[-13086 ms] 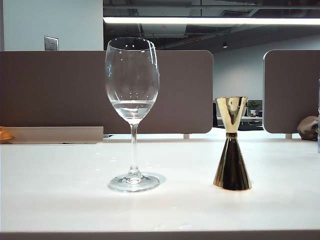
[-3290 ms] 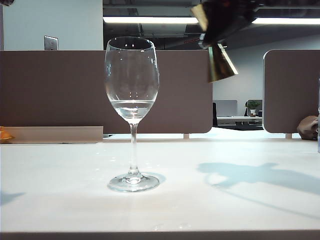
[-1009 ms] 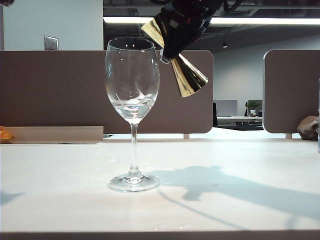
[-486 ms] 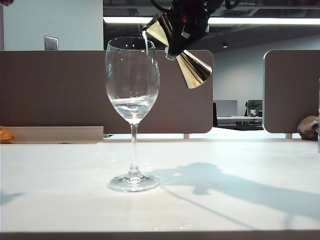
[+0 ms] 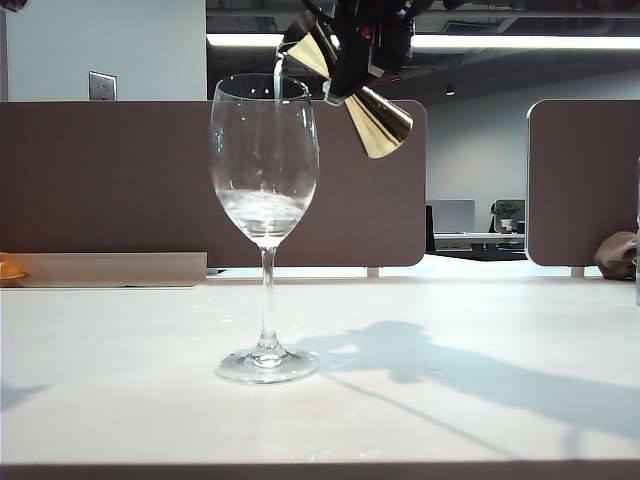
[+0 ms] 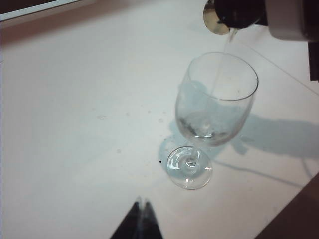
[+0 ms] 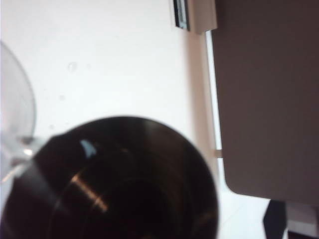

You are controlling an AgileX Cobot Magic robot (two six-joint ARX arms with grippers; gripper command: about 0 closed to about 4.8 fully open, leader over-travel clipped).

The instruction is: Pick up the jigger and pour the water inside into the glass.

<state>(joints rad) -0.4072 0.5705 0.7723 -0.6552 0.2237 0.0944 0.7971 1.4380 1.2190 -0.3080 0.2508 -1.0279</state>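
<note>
The clear stemmed glass (image 5: 265, 150) stands on the white table (image 5: 480, 420), left of centre. The gold jigger (image 5: 378, 124) hangs tilted above and right of it, its upper mouth over the rim. My right gripper (image 5: 345, 75) is shut on the jigger's waist. A thin stream of water (image 5: 277, 82) falls from the jigger into the bowl, where water (image 5: 262, 210) ripples. The left wrist view shows the glass (image 6: 215, 99), the jigger's rim (image 6: 213, 17) and the stream (image 6: 218, 74). My left gripper (image 6: 143, 201) is shut and empty, hovering well above the table. The jigger's dark inside (image 7: 119, 184) fills the lower left of the right wrist view, hiding the fingers.
Brown partition panels (image 5: 120, 180) stand behind the table. A low beige box (image 5: 110, 268) lies at the back left, and a brown object (image 5: 615, 255) at the far right. The table's front edge (image 5: 320, 468) runs along the bottom of the exterior view.
The jigger has tipped further, its mouth moving left over the glass's rim. The stream of water has grown and the water in the bowl is stirred up. The left gripper has risen and is now still.
</note>
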